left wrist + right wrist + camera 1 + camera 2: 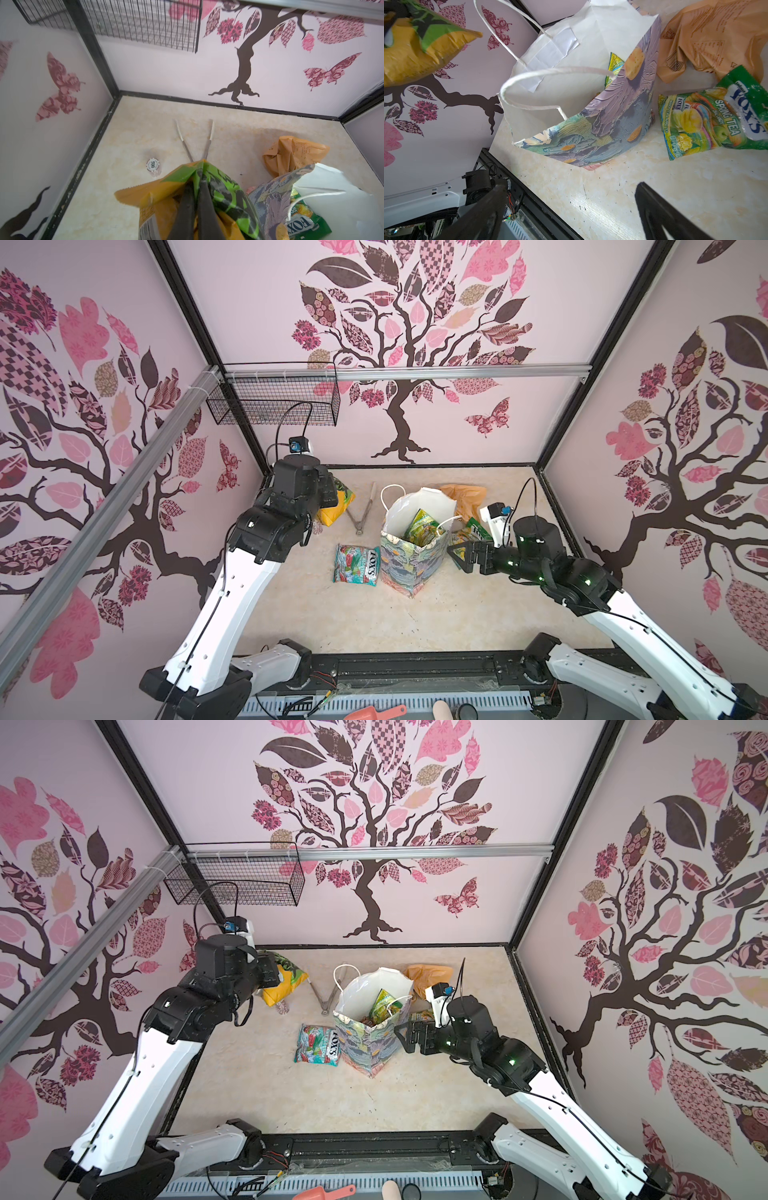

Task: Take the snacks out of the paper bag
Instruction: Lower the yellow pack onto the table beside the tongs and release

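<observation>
Teal pouch [356, 563] and Spring Tea pouch [714, 118] out; your left jaws grip the yellow and green printed pouch [153, 193], right jaws gape empty; green pouch [422, 524] remains in paper bag [405, 568].

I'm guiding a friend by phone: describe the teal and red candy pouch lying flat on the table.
Find the tall floral paper gift bag mid-table. On the beige tabletop, on the bag's left in both top views, lies the glossy teal and red pouch. Only it is teal and red; the pouch inside the bag and the pouch right of it are green-yellow.
</observation>
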`<state>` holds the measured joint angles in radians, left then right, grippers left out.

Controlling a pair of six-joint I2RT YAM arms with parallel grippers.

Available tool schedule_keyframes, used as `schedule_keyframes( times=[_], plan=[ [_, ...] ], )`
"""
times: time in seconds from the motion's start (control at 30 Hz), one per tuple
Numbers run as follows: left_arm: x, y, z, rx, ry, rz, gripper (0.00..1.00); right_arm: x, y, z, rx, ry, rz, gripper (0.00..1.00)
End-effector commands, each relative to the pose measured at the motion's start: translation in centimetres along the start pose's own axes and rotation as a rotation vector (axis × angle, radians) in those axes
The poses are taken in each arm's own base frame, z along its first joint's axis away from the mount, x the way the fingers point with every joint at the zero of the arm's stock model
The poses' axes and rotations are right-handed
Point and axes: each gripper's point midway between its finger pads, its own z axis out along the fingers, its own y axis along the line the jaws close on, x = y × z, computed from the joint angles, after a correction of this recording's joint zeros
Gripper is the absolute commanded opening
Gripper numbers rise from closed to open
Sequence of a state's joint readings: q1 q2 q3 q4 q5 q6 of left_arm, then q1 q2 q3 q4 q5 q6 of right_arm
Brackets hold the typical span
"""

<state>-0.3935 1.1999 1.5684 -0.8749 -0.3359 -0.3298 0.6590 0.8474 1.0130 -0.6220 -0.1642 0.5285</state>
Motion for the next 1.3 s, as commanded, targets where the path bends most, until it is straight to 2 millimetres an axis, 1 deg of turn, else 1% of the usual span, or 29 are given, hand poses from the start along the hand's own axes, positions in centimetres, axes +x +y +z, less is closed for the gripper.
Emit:
schedule_keyframes(
  times=[0.0,0.1,0.17,0.33,0.4,0.47,0.5,0.53,0.67,0.9,0.97,1.07,1.13,1.2,1.27],
  plan=[
    [1.3,-1.8,2.6,0.154,0.044,-0.114,0.00,0.1,0.1,-0.2,-0.007,-0.007,0.005,1.00],
    [3.4,-1.5,5.8,0.176,0.090,-0.167,0.00,0.1,0.1,-0.3,-0.008,-0.007,0.006,1.00],
    [5.4,-1.2,8.2,0.188,0.131,-0.204,0.00,0.1,0.1,-0.3,-0.010,-0.008,0.004,1.00],
    [9.6,-0.7,13.3,0.183,0.197,-0.266,0.00,0.5,-0.2,-0.5,0.000,-0.005,0.003,1.00],
    [11.0,-1.0,15.0,0.188,0.222,-0.289,0.00,0.6,-0.3,-0.6,0.003,-0.006,0.003,1.00],
    [12.9,-1.5,17.0,0.203,0.269,-0.318,0.00,0.6,-0.4,-0.6,0.004,-0.008,0.002,1.00],
    [13.5,-1.8,17.7,0.215,0.286,-0.325,0.00,0.6,-0.4,-0.6,0.004,-0.009,0.003,0.99],
    [14.6,-2.1,18.5,0.225,0.324,-0.331,0.00,0.7,-0.4,-0.6,0.002,-0.007,0.004,1.00],
    [17.7,-2.8,21.0,0.217,0.392,-0.352,0.00,0.7,-0.5,-0.7,0.007,-0.009,0.004,1.00],
    [21.8,-4.6,23.5,0.211,0.487,-0.330,0.01,0.6,-0.5,-0.8,0.008,-0.009,0.003,1.00],
    [22.6,-4.8,23.6,0.212,0.513,-0.336,0.11,0.6,-0.4,-0.9,0.007,-0.012,0.003,0.99],
    [22.2,-4.7,23.2,0.213,0.502,-0.333,0.29,0.6,-0.5,-1.1,0.010,-0.016,0.003,1.00],
    [21.4,-4.7,22.6,0.215,0.483,-0.322,0.38,0.6,-0.5,-1.2,0.012,-0.019,0.005,0.99],
    [20.2,-4.6,21.8,0.217,0.461,-0.306,0.45,0.7,-0.5,-1.1,0.009,-0.017,0.007,1.00],
    [18.8,-4.5,20.7,0.219,0.433,-0.285,0.50,0.5,-0.4,-1.2,0.004,-0.019,0.009,0.99]
  ],
)
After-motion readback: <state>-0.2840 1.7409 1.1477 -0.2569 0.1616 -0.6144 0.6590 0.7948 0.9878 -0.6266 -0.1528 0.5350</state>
